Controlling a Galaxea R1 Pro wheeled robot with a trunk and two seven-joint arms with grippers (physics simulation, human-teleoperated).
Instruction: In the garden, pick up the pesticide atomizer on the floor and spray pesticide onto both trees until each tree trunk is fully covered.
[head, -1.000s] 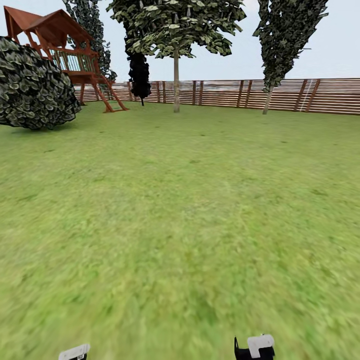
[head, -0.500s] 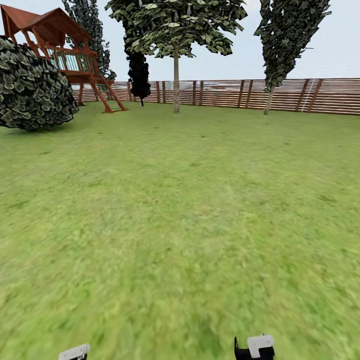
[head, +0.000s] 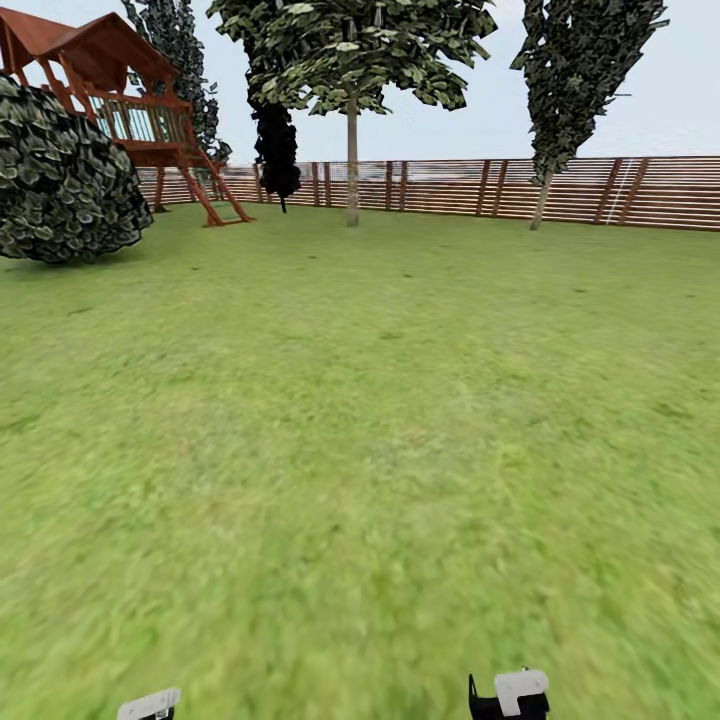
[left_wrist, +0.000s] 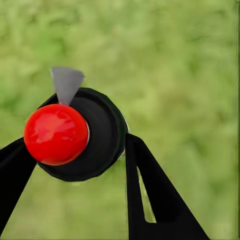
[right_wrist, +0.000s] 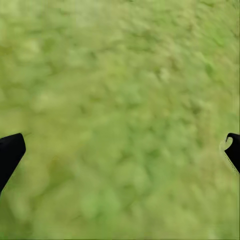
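- Left gripper (left_wrist: 75, 165): black fingers (left_wrist: 160, 200) clenched on the pesticide atomizer (left_wrist: 82, 135). Left wrist view shows a round black body with a red ball cap and a grey nozzle tip, held over blurred grass.
- Right gripper (right_wrist: 120, 150): released, the two black fingertips spread wide apart with only lawn between them.
- Head view: the floor (head: 360, 450) is open green lawn from the robot up to the fence (head: 600, 190), with flat, clear room ahead.
- Far edge: brown slat fence runs across the back and curves round towards the left.
- Two trees stand just in front of the fence: one (head: 352, 60) centre-left with a straight pale trunk (head: 352, 170), one (head: 575, 70) to the right with a leaning trunk (head: 541, 205).
- Left side: a big round bush (head: 65, 175), with a red-brown wooden playhouse (head: 120, 90) and its ladder behind it.
- A near-black thin tree (head: 277, 150) stands by the fence, left of the centre trunk.
- White wrist parts of both arms show at the head view's bottom edge.
- No readable labels or writing anywhere.
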